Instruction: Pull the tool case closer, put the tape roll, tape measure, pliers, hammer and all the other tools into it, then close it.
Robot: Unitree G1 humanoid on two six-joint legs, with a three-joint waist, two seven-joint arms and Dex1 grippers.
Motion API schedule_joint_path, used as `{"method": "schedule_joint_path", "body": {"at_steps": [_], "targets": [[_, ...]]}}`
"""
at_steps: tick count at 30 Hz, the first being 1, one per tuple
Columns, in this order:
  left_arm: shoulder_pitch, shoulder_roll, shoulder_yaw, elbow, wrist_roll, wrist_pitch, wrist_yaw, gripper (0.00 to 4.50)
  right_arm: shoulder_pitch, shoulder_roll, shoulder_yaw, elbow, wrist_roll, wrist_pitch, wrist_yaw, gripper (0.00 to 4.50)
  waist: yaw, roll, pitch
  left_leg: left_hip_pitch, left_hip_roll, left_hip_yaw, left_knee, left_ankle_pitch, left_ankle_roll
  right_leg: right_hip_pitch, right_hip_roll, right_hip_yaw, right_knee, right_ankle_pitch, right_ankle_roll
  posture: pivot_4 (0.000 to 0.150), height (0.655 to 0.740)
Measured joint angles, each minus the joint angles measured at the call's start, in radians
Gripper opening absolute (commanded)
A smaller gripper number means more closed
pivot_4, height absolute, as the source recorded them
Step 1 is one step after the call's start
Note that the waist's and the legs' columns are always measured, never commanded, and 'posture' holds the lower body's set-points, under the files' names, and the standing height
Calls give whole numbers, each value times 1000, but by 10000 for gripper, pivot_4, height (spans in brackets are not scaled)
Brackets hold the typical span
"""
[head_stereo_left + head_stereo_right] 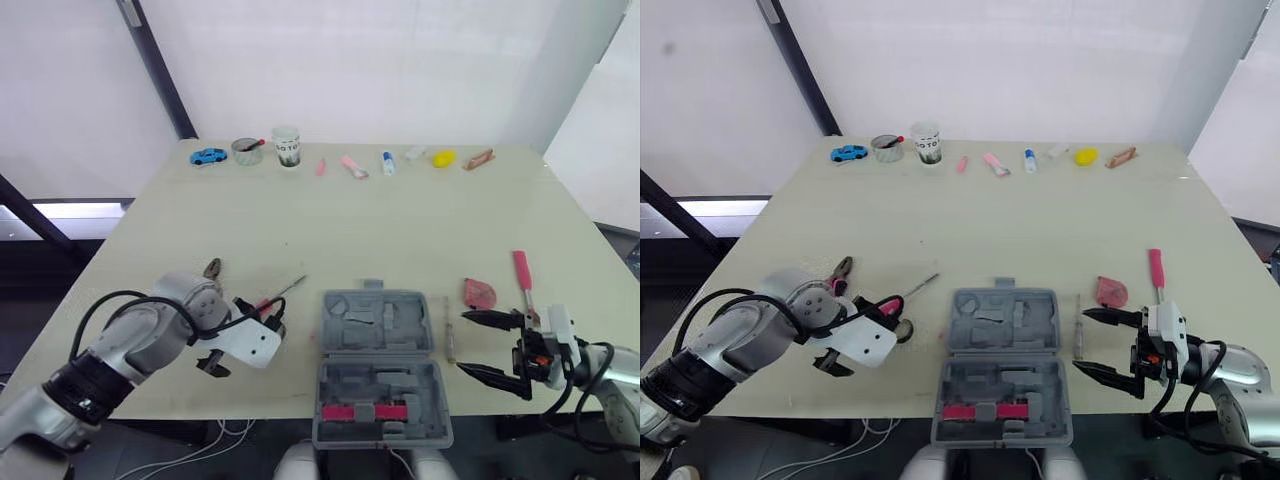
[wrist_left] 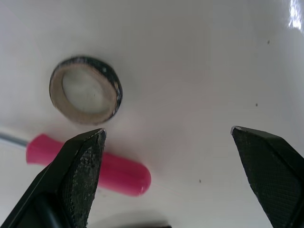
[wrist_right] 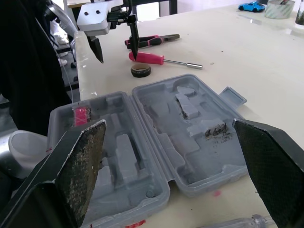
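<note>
- Left gripper (image 2: 168, 133): hanging wide open over the table (image 1: 400, 230) at the lower left of the head view and holding nothing. The step in hand is judged to be picking up the tape roll.
- Tape roll (image 2: 85, 97): lying flat, at the upper left of the left wrist view. It is sitting beyond one finger rather than between the two, so the gripper is needing to shift across before descending. A grip across the ring's outer wall, with the jaws closing level, looks soundest.
- Pink-handled screwdriver (image 2: 104, 166): lying just beside the roll. One finger is risking landing on it or nudging it, so a straight vertical approach is advisable.
- Round tin (image 1: 245, 152): standing at the upper left, on the table's far edge, with a red-tipped item leaning in it.
- Cup (image 1: 286, 148): standing just right of the tin; its contents cannot be told.
- Tool case (image 1: 330, 325): lying open flat at lower centre, at the table's near edge and judged already pulled close. Its moulded recesses are sitting empty, apart from a pink piece in the near half that is too unclear to identify.
- Right gripper (image 1: 463, 342): waiting open and empty at the lower right, just right of the case.
</note>
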Motion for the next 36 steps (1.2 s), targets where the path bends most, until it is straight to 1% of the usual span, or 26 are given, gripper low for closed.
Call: {"method": "schedule_joint_path", "body": {"at_steps": [9, 13, 21, 27, 29, 30, 32, 34, 35, 36], "targets": [[-43, -24, -4, 82, 2, -89, 0, 45000, 5, 0, 0, -4, 0, 0, -8, 44715, 4, 0, 0, 2, 0, 0, 6, 0, 0, 0, 0, 2, 11, 0, 0, 1500, 7400], [-55, -53, -11, 125, 19, -130, 5, 45000, 7, 0, 0, -5, 0, 0, -11, 44715, 5, 0, 0, 2, 0, -1, 6, 0, 0, 0, 1, 2, 11, 0, -1, 1500, 7400], [-143, -131, -49, 265, 59, -212, 23, 45000, 15, 0, 0, -13, 0, 0, -16, 44715, 5, 0, 0, 2, 0, -1, 6, 0, 0, 0, 1, 2, 11, 0, 0, 1500, 7400], [-170, -162, -68, 333, 74, -261, 23, 45000, 19, 0, -1, -21, 0, 0, -20, 44715, 4, 0, 0, 2, 0, -1, 6, 0, 0, 0, 1, 2, 11, 0, 0, 1500, 7400], [-178, -170, -76, 340, 78, -271, 22, 37998, 19, 0, -1, -22, 0, 0, -21, 45000, 5, 0, 0, 2, 0, -1, 6, 0, 0, 0, 1, 2, 11, 0, 0, 1500, 7400], [-181, -174, -79, 345, 80, -276, 15, 35767, 20, 0, -1, -23, 0, 0, -22, 45000, 5, 0, 0, 2, 0, -1, 6, 0, 0, 0, 1, 2, 11, 0, 0, 1500, 7400], [-189, -180, -86, 356, 85, -284, 9, 25500, 20, 0, -1, -23, 0, 0, -23, 45000, 5, 0, 0, 2, 0, -1, 7, 0, 0, 0, 1, 2, 11, 0, 0, 1500, 7400], [-195, -186, -88, 365, 92, -295, 6, 17076, 19, 0, -1, -24, 0, 0, -26, 45000, 8, 0, 0, 2, 0, -1, 7, 0, 0, 1, 1, 2, 11, 0, 0, 1500, 7400], [-196, -187, -88, 367, 96, -300, 6, 11264, 19, 0, -1, -27, 0, 0, -26, 45000, 8, 0, 0, 2, 0, -1, 7, 0, 0, 1, 1, 2, 11, 0, 0, 1500, 7400], [-198, -189, -88, 373, 99, -308, 5, 6987, 19, 0, -1, -30, 0, 0, -27, 45000, 8, 1, 0, 2, 0, -1, 7, 0, 0, 1, 1, 2, 11, 0, 0, 1500, 7400]]}}
